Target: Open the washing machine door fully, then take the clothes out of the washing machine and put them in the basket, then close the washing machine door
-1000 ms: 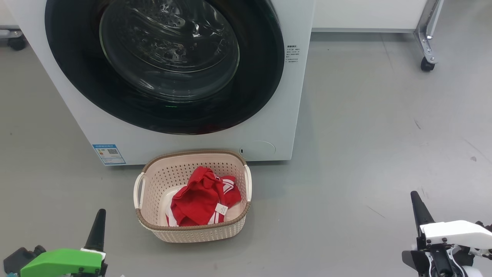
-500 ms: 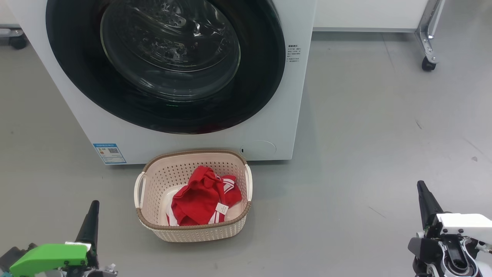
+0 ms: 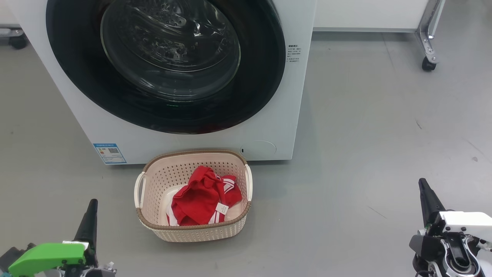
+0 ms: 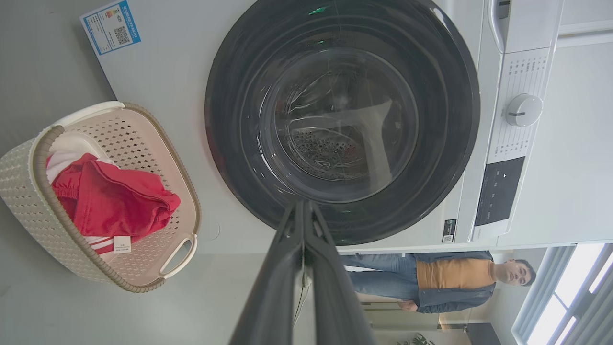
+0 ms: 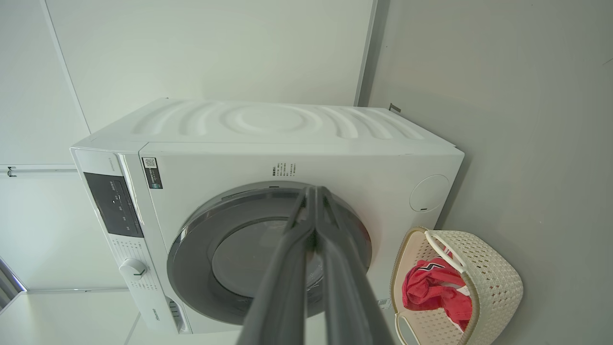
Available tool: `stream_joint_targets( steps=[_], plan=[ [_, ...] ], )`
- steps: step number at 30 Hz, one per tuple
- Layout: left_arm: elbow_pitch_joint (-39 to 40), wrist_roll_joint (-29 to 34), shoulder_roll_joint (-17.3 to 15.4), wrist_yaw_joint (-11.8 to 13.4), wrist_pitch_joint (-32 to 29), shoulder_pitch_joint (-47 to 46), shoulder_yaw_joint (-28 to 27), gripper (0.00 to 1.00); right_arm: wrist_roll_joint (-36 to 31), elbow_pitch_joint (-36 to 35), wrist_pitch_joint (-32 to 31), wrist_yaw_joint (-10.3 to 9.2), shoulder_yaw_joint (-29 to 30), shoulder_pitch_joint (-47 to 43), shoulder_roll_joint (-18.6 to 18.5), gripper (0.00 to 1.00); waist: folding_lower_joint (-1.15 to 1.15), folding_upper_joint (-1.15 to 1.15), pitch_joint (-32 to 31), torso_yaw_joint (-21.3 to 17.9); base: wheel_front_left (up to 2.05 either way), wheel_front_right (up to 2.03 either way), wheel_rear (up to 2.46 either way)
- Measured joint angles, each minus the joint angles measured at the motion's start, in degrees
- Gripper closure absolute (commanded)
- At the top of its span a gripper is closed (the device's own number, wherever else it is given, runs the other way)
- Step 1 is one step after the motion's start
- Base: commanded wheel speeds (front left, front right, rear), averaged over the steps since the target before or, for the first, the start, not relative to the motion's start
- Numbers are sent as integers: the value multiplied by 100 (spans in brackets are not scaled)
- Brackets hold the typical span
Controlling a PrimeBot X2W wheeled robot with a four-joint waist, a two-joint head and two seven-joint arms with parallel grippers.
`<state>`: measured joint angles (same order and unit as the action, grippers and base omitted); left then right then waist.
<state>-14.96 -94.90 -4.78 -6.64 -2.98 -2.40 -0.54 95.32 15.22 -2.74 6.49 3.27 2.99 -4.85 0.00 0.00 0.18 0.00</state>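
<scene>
Both grippers empty, fingers pressed together, nothing held. Left gripper (image 3: 92,203) sits low at the robot's left, right gripper (image 3: 423,183) low at its right, both over bare grey floor (image 3: 365,134), touching nothing.

Basket (image 3: 192,153) stands on the floor between them, nearer the left gripper, just in front of the washing machine (image 3: 269,134). Its long axis runs side to side, parallel to the machine front. Red clothes (image 3: 200,200) lie bunched inside, white stripes and a tag showing.

Washing machine door (image 3: 77,77) lies ahead of both grippers, past the basket, and looks shut: black rim flat against the white front. Through the glass the drum looks empty, though reflections make that unsure.

Left wrist view faces the door nearly square-on, fingers aimed at its lower rim. Right wrist view sees it at a slant from the side. So the left arm is better lined up with the door.

Judgement: all three steps look done, with clothes in the basket and the door closed. Only a check that the door is latched seems left.
</scene>
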Motion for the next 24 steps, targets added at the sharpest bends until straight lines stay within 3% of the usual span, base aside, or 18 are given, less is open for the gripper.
stream_joint_targets(
  steps=[24],
  plan=[
    [-62,0,11,-23,-43,-9,-13,100,-1,36,-5,10,11,7,0,100,0,0,-2,0,0,0,0]
  ],
)
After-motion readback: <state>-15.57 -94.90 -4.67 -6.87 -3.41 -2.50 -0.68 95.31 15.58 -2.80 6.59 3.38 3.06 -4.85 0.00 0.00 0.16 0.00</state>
